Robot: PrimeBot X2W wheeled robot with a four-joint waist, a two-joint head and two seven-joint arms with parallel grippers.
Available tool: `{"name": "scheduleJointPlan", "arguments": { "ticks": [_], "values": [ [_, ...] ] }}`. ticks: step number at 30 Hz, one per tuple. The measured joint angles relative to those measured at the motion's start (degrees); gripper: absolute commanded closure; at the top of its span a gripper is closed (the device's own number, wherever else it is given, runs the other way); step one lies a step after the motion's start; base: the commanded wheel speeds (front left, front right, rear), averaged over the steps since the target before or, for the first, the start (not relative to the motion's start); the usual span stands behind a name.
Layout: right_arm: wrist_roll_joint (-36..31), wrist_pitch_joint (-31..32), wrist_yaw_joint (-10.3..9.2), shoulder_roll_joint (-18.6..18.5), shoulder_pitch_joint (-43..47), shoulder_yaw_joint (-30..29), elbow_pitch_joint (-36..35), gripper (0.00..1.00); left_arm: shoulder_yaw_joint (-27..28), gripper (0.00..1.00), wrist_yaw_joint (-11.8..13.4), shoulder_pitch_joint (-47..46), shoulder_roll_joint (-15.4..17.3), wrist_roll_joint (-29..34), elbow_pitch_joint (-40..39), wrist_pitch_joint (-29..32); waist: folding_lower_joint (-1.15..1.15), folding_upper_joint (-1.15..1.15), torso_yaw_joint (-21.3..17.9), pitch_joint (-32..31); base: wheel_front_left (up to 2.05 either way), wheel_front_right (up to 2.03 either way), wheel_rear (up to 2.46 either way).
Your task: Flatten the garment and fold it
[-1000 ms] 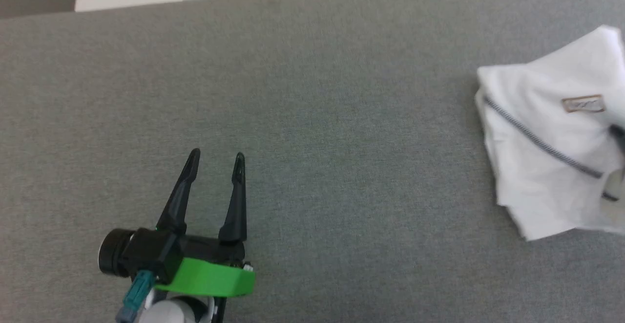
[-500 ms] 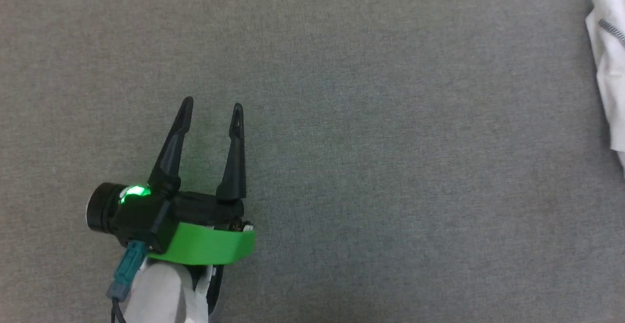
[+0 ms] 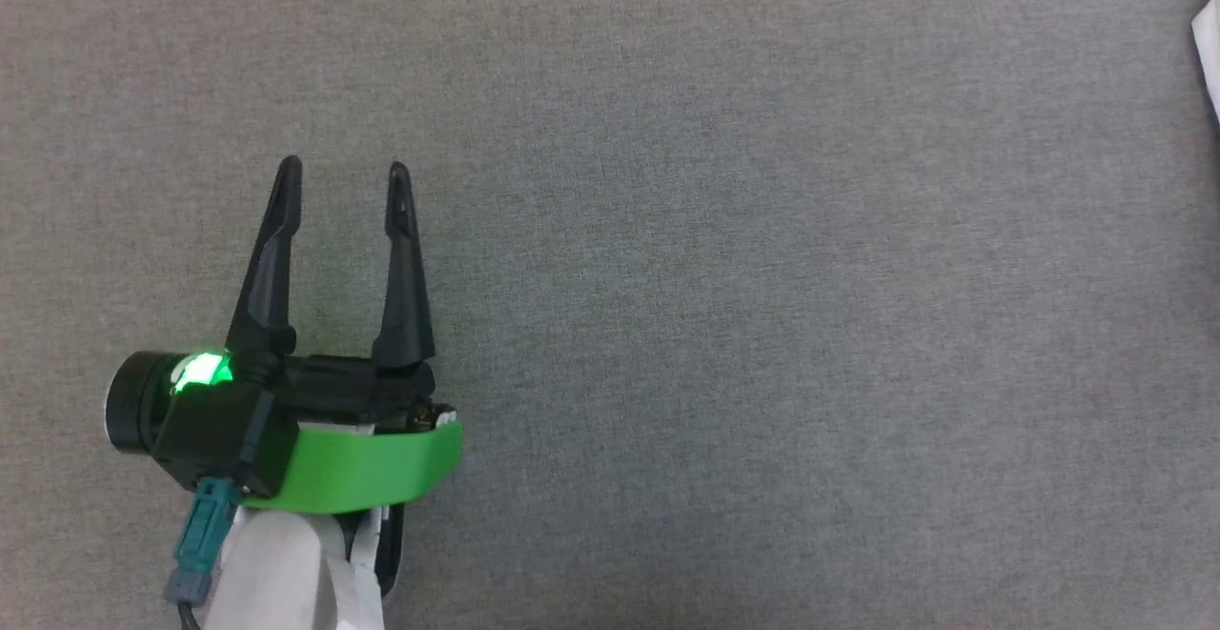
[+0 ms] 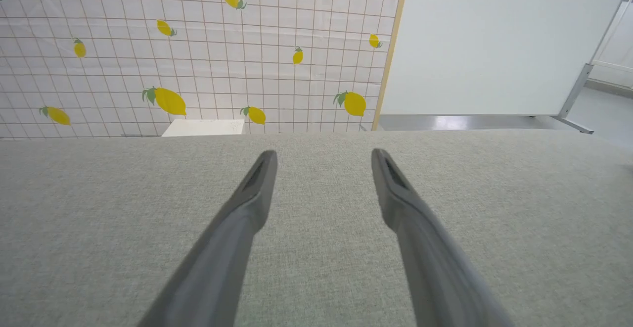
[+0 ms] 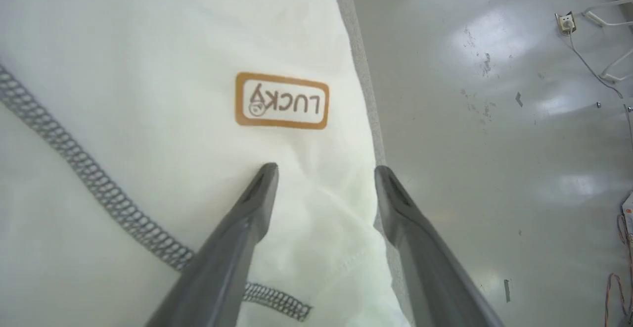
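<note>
The white garment (image 5: 148, 119) lies bunched at the grey table's edge, with a zigzag-stitched seam (image 5: 89, 178) and an orange-framed tag (image 5: 282, 100) on top. Just a sliver of the garment (image 3: 1209, 39) shows at the right edge of the head view. My right gripper (image 5: 324, 171) hovers open over the cloth near that tag, with one finger above the fabric and the other above its edge. My left gripper (image 3: 343, 172) stands open over bare grey table at the lower left, far from the garment; the left gripper (image 4: 324, 156) holds nothing.
The grey fabric table (image 3: 724, 306) stretches wide between my left gripper and the garment. Past its far edge stand a small white box (image 4: 203, 127), a lemon-patterned wall (image 4: 198, 45) and a white panel (image 4: 494, 40). Glossy floor (image 5: 494, 144) drops off beside the garment.
The head camera has swung, so the garment slid almost out of the picture to the right and the table's far edge left view. A green light now glows on the left wrist.
</note>
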Motion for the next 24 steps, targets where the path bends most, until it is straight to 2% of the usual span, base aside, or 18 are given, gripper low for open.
{"name": "scheduleJointPlan", "arguments": {
  "ticks": [7, 11, 17, 24],
  "values": [
    [-0.19, -2.47, 0.0, 1.68, 0.0, -1.02, 0.56, 0.0, 0.77, 0.0, 0.87, 0.8, -0.53, -0.35, 0.34, -0.16, 0.0, 0.0, -0.17, -3.55, 0.0, 0.0, 0.0],
    [0.67, -4.91, 0.0, 4.04, 1.93, -1.65, -2.16, 0.0, 1.87, 0.0, 1.23, 2.58, -0.92, -1.11, 0.58, -0.16, 0.0, 0.0, -0.07, -6.58, 0.0, 0.0, 0.0],
    [3.92, -8.55, 0.0, 11.58, 9.67, -2.67, -10.57, 0.0, 3.07, 0.0, 1.83, 6.75, -1.93, -3.61, 2.01, -0.16, -0.01, 0.0, 0.28, -12.33, 0.0, 0.0, 0.0],
    [1.31, -15.11, -0.01, 20.93, 19.38, -2.71, -21.06, 0.0, 3.74, 0.0, 1.88, 10.39, -2.19, -3.94, 3.77, -0.18, -0.01, 0.0, 1.08, -18.7, 0.0, 0.0, 0.0]
  ]
}}
